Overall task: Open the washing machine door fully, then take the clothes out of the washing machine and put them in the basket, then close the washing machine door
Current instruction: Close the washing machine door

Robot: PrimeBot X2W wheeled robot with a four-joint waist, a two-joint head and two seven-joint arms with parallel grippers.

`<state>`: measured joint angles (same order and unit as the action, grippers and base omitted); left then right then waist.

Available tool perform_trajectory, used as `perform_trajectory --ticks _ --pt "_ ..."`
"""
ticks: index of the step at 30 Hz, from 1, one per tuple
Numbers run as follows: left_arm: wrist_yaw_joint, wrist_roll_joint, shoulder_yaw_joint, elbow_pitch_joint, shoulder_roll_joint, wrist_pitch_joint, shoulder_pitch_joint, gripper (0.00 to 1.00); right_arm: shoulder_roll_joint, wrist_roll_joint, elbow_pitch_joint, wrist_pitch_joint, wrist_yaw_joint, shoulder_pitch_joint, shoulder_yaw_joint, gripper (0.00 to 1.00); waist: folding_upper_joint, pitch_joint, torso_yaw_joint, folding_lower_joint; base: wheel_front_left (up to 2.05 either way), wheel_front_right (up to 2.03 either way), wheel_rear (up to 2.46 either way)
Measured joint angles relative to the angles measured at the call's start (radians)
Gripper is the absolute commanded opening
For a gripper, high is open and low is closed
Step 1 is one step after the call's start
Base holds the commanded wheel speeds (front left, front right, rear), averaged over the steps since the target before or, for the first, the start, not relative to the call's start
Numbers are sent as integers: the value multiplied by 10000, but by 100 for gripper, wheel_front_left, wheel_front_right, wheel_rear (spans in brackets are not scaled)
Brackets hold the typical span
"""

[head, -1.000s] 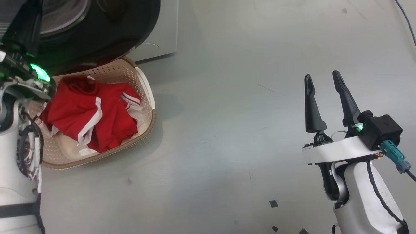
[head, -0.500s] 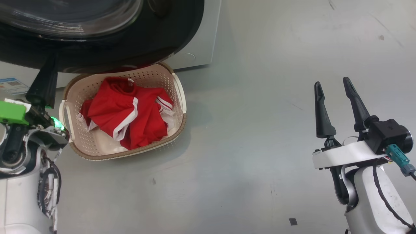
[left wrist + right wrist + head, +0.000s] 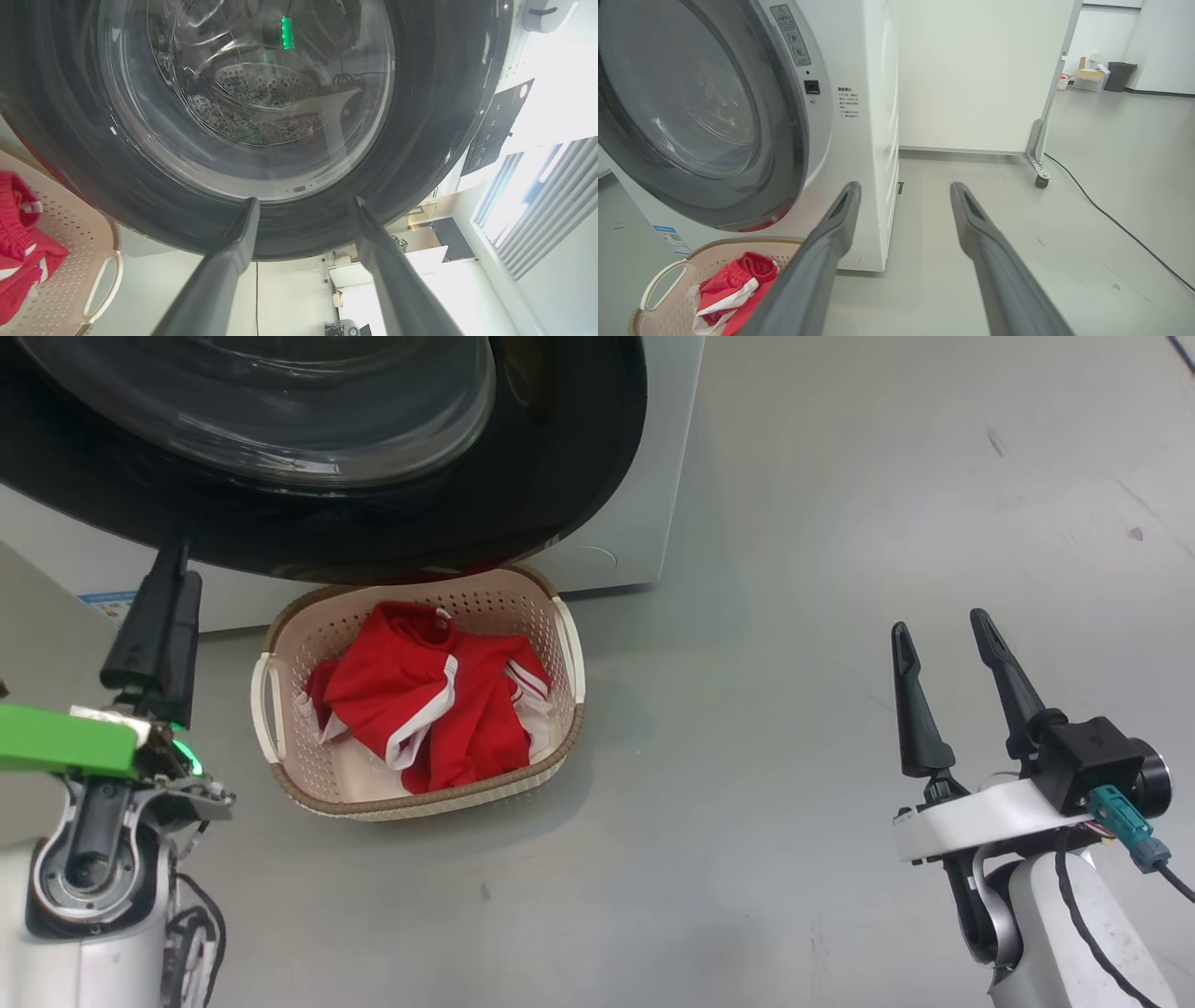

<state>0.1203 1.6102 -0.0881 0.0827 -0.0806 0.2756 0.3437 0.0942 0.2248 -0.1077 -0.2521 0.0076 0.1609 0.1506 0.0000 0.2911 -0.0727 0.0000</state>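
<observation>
The left gripper (image 3: pixel 304 205) has backed off the door (image 3: pixel 579 476) (it looks shut), clothes (image 3: pixel 420 709) in basket (image 3: pixel 420 805). It and the right gripper (image 3: pixel 938 622) are spread, empty. Job looks done.

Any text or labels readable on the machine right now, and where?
Nothing reads clearly.
Warning sticker, upper front of the washing machine: triangle sign, print too small.
Printed block near it: too small.
Blue label, lower corner: blurred.
</observation>
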Motion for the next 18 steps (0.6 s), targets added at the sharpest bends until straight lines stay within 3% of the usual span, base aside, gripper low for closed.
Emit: perform_trajectory --ticks 5,18 --pt "0 -1726 393 -560 -194 -767 -669 100 10 -63 -58 0 -2 -225 -15 100 0 -384 189 0 0 0 0" --pt "8 -6911 1480 -1939 -1570 -3078 -1694 100 12 -163 -67 0 -8 -537 21 100 0 -1178 615 0 0 0 0"
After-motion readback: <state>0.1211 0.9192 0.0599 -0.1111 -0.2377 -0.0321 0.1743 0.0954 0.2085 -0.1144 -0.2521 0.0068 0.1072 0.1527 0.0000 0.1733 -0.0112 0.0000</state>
